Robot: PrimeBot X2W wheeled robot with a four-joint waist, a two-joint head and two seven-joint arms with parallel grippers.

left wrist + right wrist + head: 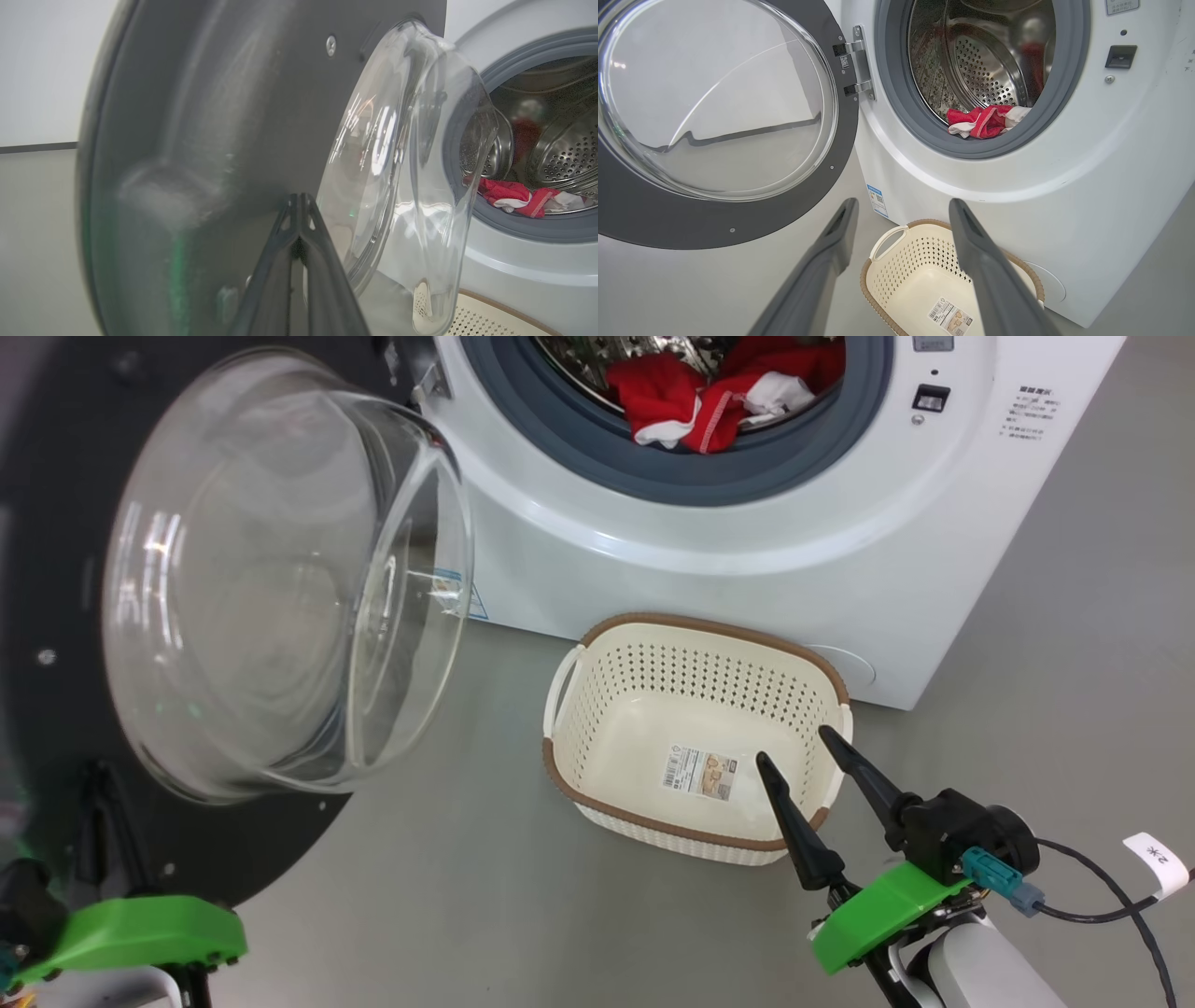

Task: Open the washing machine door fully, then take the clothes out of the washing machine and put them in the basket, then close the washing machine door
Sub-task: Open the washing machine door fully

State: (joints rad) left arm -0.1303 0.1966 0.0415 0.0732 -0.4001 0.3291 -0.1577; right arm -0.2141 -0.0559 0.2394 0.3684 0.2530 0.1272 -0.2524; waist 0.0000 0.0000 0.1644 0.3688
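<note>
- Your head view looks steeply down on the basket (695, 681) in front of the washing machine (747, 551).
- Your left wrist view sits close against the washing machine door (210, 140), facing the drum (565, 158).
- Your right wrist view stands farther back, facing the machine's front — all three share the door and the clothes (983, 122).

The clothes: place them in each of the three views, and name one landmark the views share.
Head view: clothes at top centre.
Left wrist view: clothes at the right, just below mid-height.
Right wrist view: clothes right of centre, above mid-height.
Shared landmark: the grey rubber ring curving directly beneath them.
</note>
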